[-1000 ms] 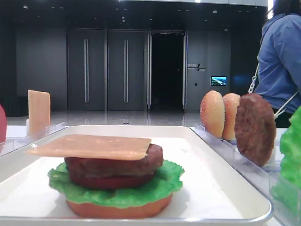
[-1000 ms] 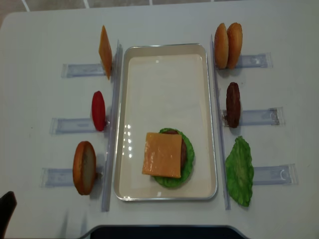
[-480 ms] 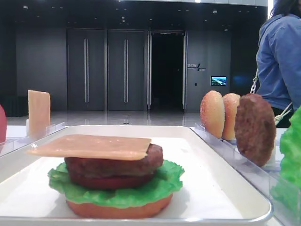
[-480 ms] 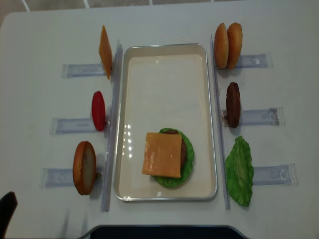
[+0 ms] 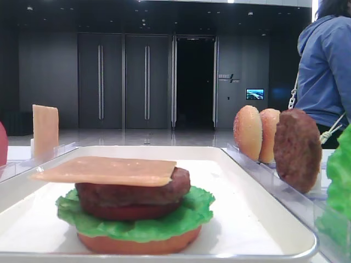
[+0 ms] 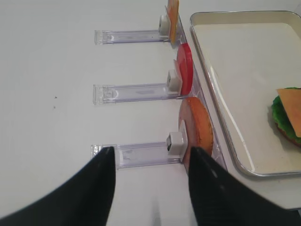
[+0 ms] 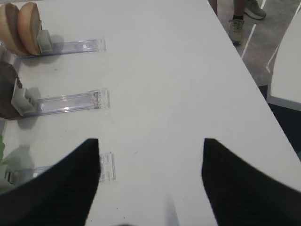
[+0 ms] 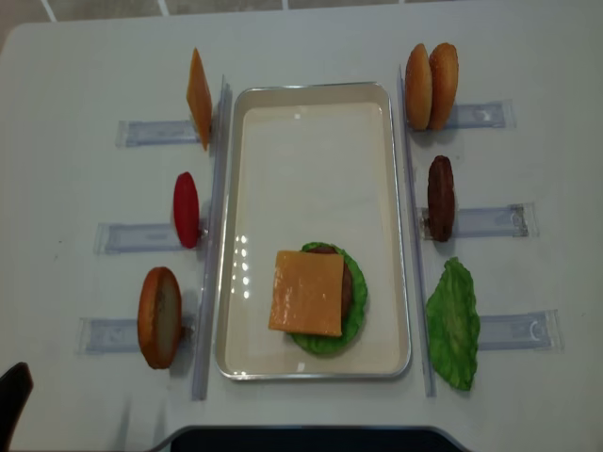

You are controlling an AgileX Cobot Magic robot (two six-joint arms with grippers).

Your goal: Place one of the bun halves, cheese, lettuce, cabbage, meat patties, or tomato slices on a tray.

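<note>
Nothing on the bench has shifted since the earlier frames; only the bystander in blue [image 5: 328, 60] beyond the tray has leaned slightly. Taking the tray [image 8: 311, 151] as landmark: at its near end sits a stack with the cheese [image 8: 307, 293] on top, over a patty, a red slice, lettuce [image 8: 353, 320] and a bun base. Left of the tray stand a spare cheese slice [image 8: 199, 97], a tomato slice [image 8: 187, 209] and a bun half [image 8: 159, 316]; right of it, two bun halves [image 8: 431, 86], a meat patty [image 8: 440, 198] and a loose lettuce leaf [image 8: 454, 323]. Both hands hang back, empty: the left hand [image 6: 150, 188] spread wide just short of the near-left bun half, the right hand [image 7: 150, 179] also open over bare bench. The risk I see is the overhanging cheese, which could slide if the next piece lands off-centre, and the upright bun half could tip from its rack if nudged.
</note>
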